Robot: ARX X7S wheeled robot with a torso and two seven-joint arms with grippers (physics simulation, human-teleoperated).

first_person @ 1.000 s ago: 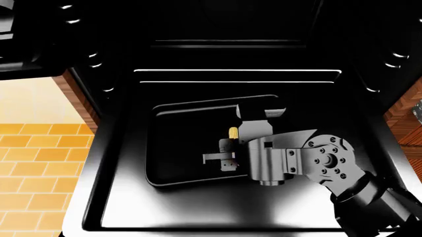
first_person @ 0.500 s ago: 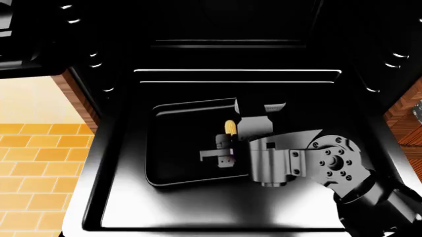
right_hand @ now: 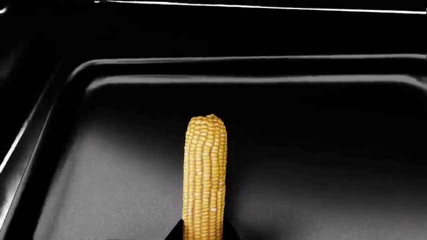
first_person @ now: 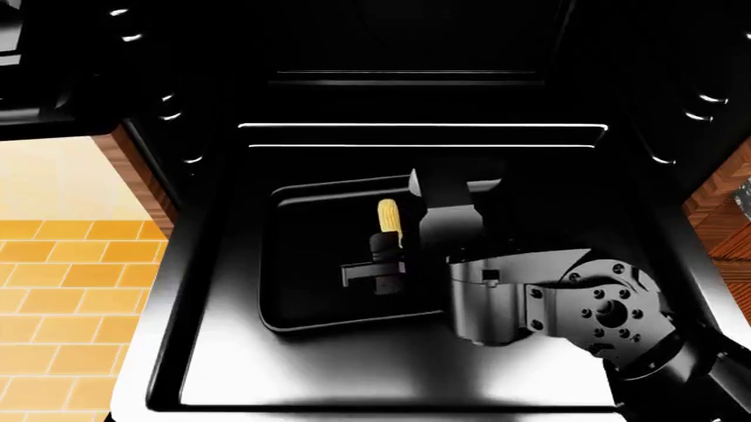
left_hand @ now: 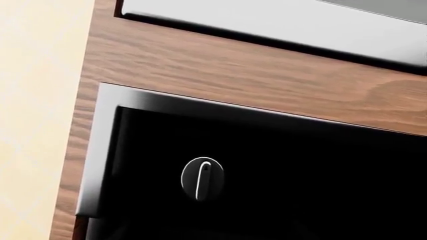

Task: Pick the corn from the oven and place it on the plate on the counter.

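Glossy black oven (first_person: pixel 352 97), wide door dropped open, beside orange tiled floor (first_person: pixel 59 299).
Contents: thin bright wire racks (first_person: pixel 423 127); black rimmed baking tray (first_person: pixel 317 264); grey right gripper (first_person: pixel 385 251), jaws closed on small yellow corn cob (first_person: pixel 388 218), held above tray. Black panel with a knob, below reddish-brown wood, in left wrist view; left gripper unseen.

support: oven (first_person: pixel 388 378) drop-down door | on it: black baking tray (first_person: pixel 317 281)

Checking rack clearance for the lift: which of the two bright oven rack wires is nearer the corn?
The lower, nearer wire; the other lies farther back. The corn is below both.
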